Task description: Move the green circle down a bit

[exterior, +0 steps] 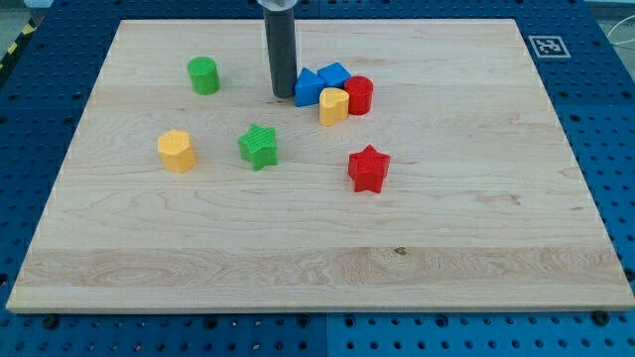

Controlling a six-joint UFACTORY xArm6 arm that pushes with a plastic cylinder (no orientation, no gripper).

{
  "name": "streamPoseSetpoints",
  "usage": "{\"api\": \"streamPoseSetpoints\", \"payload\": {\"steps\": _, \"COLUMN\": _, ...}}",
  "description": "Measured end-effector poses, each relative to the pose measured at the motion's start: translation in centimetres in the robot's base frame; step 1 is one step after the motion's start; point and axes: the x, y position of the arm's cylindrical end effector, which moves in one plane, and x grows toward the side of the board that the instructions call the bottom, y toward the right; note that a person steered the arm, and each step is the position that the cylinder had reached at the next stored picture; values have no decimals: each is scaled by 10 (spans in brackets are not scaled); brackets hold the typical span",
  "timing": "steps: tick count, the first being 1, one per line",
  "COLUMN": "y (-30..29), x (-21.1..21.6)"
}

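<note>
Rod of dark metal comes straight down from the top edge of the frame, and my tip (pixel 283 95) rests on the pale wooden board (pixel 476 228) in the upper middle; being a bare rod it grasps nothing and has nothing to open or clench. The small green plastic circle block (pixel 203 75) sits in the upper left of the frame, to the left of my tip and clearly apart from it. Just to the right of my tip, close or possibly touching, lies a tight cluster: a blue block of angular shape (pixel 309 88), a second blue block (pixel 334 74) behind it, a yellow rounded block (pixel 333 105) in front, and a red cylinder block (pixel 359 94) at the cluster's right. Lower down, a green star block (pixel 259 147) stands left of centre, a yellow hexagonal block (pixel 177 151) further left, and a red star block (pixel 368 169) right of centre.
</note>
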Motion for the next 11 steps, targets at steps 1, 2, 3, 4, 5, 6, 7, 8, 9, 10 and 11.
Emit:
{"api": "streamPoseSetpoints", "payload": {"steps": 1, "y": 0, "x": -1}}
{"api": "streamPoseSetpoints", "payload": {"steps": 2, "y": -28, "x": -21}}
{"api": "streamPoseSetpoints", "payload": {"steps": 3, "y": -40, "x": -28}}
{"api": "streamPoseSetpoints", "payload": {"steps": 4, "y": -52, "x": -34}}
{"api": "streamPoseSetpoints", "payload": {"steps": 5, "y": -81, "x": -43}}
{"api": "streamPoseSetpoints", "payload": {"steps": 6, "y": -81, "x": -46}}
{"api": "streamPoseSetpoints", "payload": {"steps": 7, "y": -107, "x": -63}}
{"api": "streamPoseSetpoints", "payload": {"steps": 8, "y": -109, "x": -63}}
{"api": "streamPoseSetpoints", "payload": {"steps": 9, "y": -125, "x": -59}}
{"api": "streamPoseSetpoints", "payload": {"steps": 10, "y": -126, "x": -44}}
{"api": "streamPoseSetpoints", "payload": {"steps": 11, "y": -126, "x": -34}}
